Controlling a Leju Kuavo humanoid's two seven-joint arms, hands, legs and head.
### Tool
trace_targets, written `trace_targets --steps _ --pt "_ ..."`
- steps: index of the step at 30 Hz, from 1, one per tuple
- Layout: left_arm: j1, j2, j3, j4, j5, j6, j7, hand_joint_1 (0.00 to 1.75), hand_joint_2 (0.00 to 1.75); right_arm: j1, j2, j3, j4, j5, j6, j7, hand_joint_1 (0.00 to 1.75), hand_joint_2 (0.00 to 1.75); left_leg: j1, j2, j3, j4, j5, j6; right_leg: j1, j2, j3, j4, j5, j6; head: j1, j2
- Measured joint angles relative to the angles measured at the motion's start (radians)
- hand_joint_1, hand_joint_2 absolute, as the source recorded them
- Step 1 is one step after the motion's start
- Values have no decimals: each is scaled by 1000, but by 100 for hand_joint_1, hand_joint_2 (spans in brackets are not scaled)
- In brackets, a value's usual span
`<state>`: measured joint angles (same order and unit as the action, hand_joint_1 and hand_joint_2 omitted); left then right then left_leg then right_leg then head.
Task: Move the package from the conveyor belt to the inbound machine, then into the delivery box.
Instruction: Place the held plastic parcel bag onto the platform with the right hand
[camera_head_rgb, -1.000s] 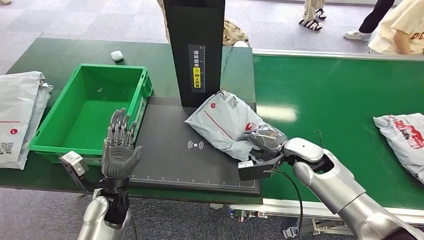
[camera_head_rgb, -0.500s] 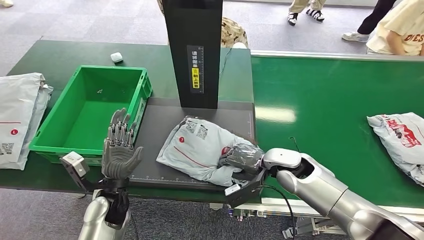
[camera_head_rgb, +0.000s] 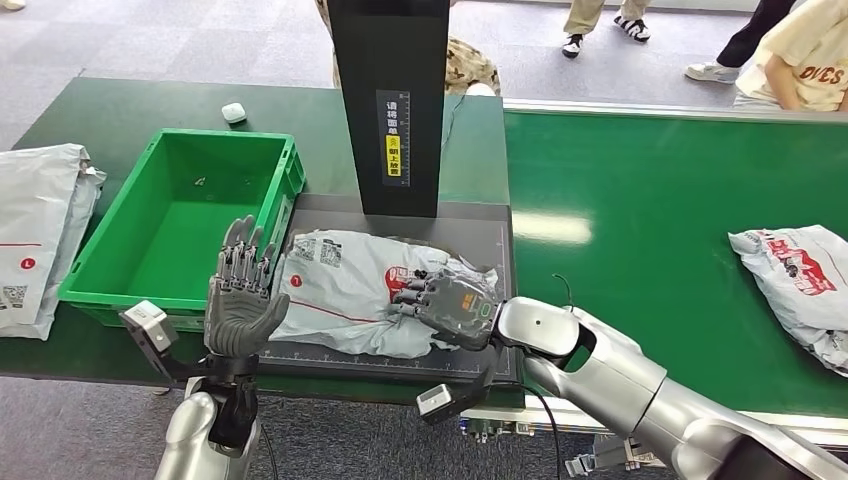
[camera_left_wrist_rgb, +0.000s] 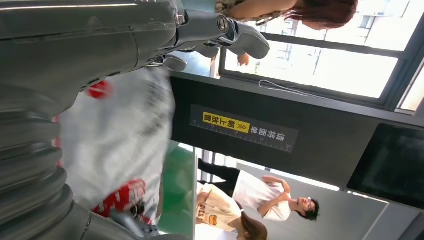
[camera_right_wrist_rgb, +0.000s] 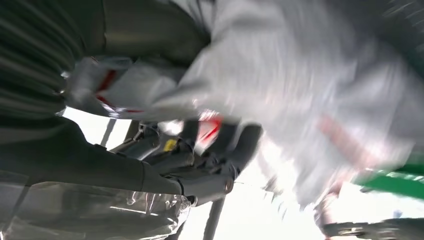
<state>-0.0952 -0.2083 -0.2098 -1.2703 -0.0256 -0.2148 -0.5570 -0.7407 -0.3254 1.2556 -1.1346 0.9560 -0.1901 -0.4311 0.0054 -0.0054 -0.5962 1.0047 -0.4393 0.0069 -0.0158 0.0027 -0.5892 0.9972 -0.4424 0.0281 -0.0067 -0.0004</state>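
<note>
I have the right robot hand (camera_head_rgb: 447, 298) pressing on the grey plastic courier package with red markings (camera_head_rgb: 355, 290), which lies flat on the black scanning pad of the inbound machine (camera_head_rgb: 470, 230), its far end touching the open, upright left robot hand (camera_head_rgb: 240, 300) at the pad's left edge. My worry: the soft bag could snag on the near rim of the green plastic delivery box (camera_head_rgb: 85, 290) or slide from my hand as I lift it over. Compared with 0.5 s ago, the package has shifted left across the pad; the left robot hand is unchanged.
</note>
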Motion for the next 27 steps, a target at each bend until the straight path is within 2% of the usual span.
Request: trace_targets --steps 6,20,24,27 --pt "12 0 6 0 -7 -5 -3 0 175 49 14 -67 65 46 -122 4 0 175 0 0 0 0 0 0 0 0 0 0 0 0 0 0" --pt "20 0 8 0 -7 -6 -6 0 175 99 26 -133 104 64 -146 1 0 175 0 0 0 0 0 0 0 0 0 0 0 0 0 0" --pt "19 0 8 0 -9 -5 -6 0 175 138 26 -170 90 43 -274 -36 0 175 0 0 0 0 0 0 0 -1 -1 0 -1 0 0 0" --pt "12 -4 8 1 -10 -3 -6 0 175 181 26 -226 50 -45 -370 -82 0 175 0 0 -1 0 0 0 0 -1 -1 0 -1 0 0 0"
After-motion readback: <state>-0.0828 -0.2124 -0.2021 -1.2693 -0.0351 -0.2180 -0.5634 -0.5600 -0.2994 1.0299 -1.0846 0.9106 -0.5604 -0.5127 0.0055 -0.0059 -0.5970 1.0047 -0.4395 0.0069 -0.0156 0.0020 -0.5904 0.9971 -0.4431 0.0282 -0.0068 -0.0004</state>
